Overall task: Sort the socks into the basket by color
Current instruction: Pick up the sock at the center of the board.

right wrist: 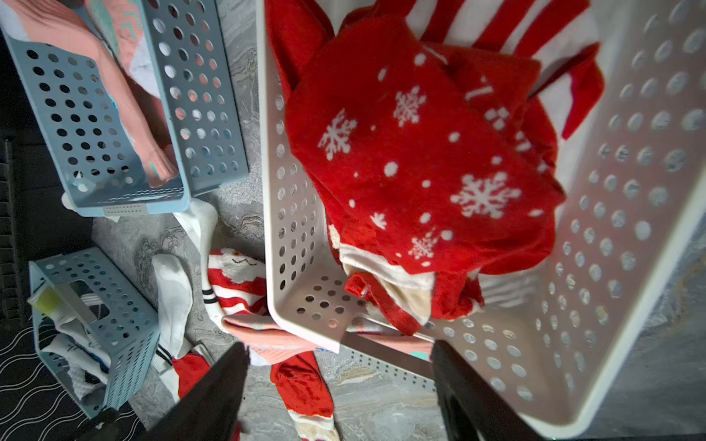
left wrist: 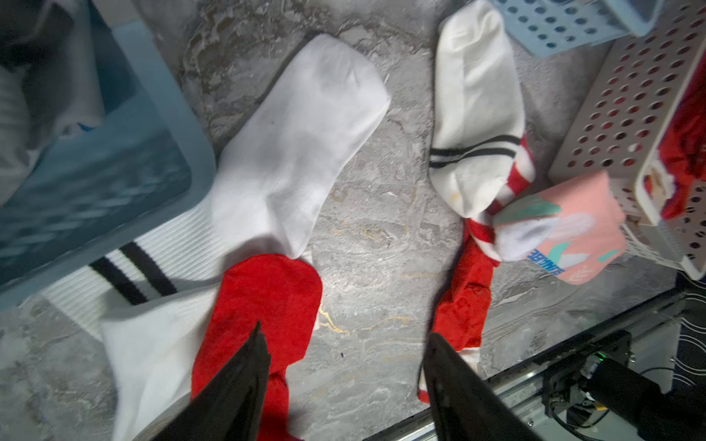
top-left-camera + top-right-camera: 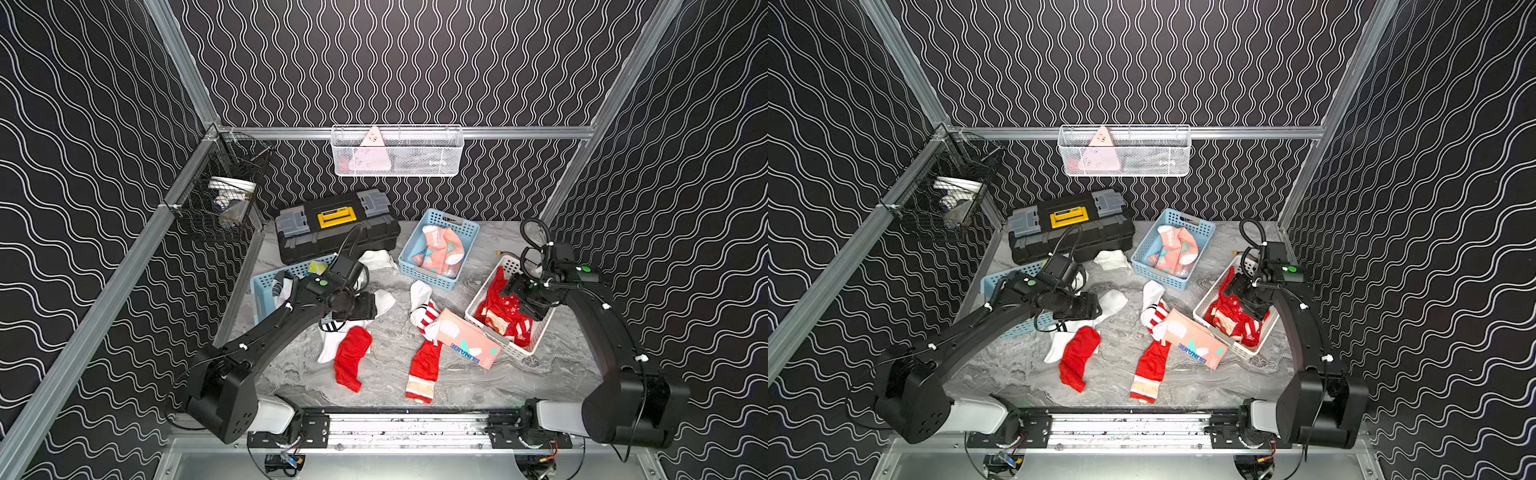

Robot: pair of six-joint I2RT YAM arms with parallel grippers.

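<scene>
Left gripper [image 2: 345, 330]: spread wide, nothing between the fingers; hung over the plain red sock [image 2: 263, 305], just right of the left blue basket [image 3: 262, 291].
Right gripper [image 1: 339, 344]: spread wide and empty; hung above the white basket [image 1: 294, 214] at the right of the table.
White basket contents: held red socks, with a snowflake sock [image 1: 420, 160] on top and red-white striped fabric on its far side.
Far blue basket [image 3: 428, 278]: held salmon-pink socks [image 3: 442, 247] with white and teal patches.
Left blue basket contents: held white socks [image 3: 282, 286], partly hidden by the left arm.
Loose, left of centre: white black-striped socks [image 2: 290, 160] lay on the marble, with the plain red sock across their near end.
Loose, right of centre: a white sock with black bands [image 3: 419, 295] overlapped a long red-white striped sock [image 3: 426, 361] that ran towards the near edge.
Salmon sock [image 3: 469, 338]: lay against the white basket's near-left side, over the striped sock.
Far centre: one white sock [image 3: 378, 259] lay crumpled beside the black toolbox [image 3: 336, 228].
</scene>
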